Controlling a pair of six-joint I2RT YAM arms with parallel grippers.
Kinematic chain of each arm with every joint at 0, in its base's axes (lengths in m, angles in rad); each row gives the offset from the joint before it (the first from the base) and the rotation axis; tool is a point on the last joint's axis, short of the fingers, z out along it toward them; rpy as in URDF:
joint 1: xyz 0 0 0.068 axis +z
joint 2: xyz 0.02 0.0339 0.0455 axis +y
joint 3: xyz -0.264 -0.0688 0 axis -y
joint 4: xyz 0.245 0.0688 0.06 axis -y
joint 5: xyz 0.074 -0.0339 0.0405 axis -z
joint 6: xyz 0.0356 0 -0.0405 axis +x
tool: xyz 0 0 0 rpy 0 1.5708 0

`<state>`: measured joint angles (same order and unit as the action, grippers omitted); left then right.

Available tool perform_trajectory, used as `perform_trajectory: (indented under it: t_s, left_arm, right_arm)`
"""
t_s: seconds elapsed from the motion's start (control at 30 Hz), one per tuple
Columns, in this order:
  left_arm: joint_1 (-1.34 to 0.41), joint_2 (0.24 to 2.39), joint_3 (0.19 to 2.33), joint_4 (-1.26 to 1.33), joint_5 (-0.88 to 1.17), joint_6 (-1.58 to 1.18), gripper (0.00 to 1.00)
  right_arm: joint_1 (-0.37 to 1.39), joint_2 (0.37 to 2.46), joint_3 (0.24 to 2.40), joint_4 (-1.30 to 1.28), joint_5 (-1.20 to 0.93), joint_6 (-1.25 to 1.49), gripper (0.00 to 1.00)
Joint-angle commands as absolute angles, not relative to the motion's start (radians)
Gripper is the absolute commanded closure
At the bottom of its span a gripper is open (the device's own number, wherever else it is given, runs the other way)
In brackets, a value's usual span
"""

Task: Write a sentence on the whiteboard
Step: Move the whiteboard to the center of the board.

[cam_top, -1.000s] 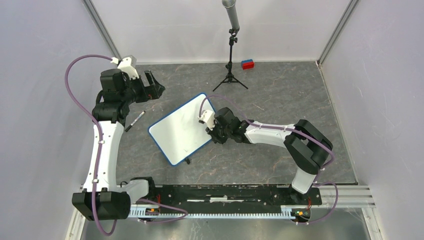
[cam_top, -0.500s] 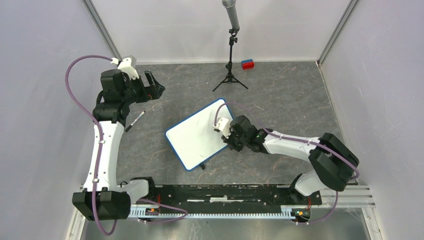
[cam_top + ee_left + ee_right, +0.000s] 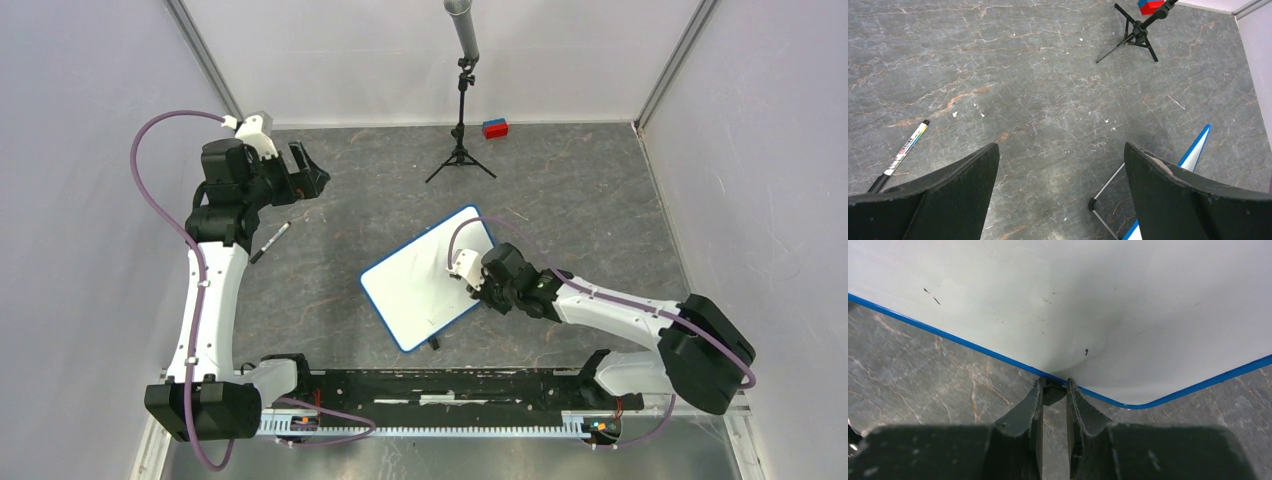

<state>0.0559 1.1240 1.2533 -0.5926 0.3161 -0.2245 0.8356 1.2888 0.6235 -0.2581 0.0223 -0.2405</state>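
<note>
Evidently the right gripper point(image 3: 472, 277) is pinched tight on a small black piece at the blue rim of the whiteboard point(image 3: 420, 287), its fingers point(image 3: 1025, 412) drawn to a narrow slit at the edge. That hold suits dragging or turning the board rather than writing on it. The board lies diagonally on the tabletop point(image 3: 580, 200), centre-right and near the arm bases, its face bare of writing apart from a few stray specks. The left gripper point(image 3: 308, 170) hangs with its jaws wide apart over the far-left area, and the marker point(image 3: 270, 242) lies on the stone near it, untouched. I judge the board is being positioned for writing, with the marker not yet fetched.
</note>
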Motion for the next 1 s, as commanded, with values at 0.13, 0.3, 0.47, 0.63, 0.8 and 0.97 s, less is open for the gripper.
perform_trajectory:
  t_s: [0.13,0.3,0.47,0.63,0.8,0.97]
  left_arm:
    - [0.062,1.109,1.251,-0.545,0.316,-0.273,0.0]
    - [0.062,1.116,1.252,-0.545,0.318,-0.272,0.0]
    - [0.063,1.118,1.255,-0.548,0.312,-0.27,0.0]
    - [0.063,1.123,1.257,-0.546,0.312,-0.272,0.0]
    - [0.063,1.132,1.258,-0.541,0.317,-0.279,0.0]
    - [0.062,1.135,1.258,-0.543,0.32,-0.285,0.0]
  right_arm:
    - [0.831,1.212,0.602,-0.439,0.098,-0.39,1.0]
    - [0.83,1.196,0.615,-0.462,0.081,-0.406,1.0]
    - [0.83,1.244,0.66,-0.522,0.053,-0.427,1.0]
    - [0.83,1.27,0.691,-0.57,0.025,-0.432,0.88]
    - [0.83,1.277,0.705,-0.597,-0.023,-0.41,0.81]
    - [0.83,1.294,0.715,-0.624,-0.057,-0.401,0.66]
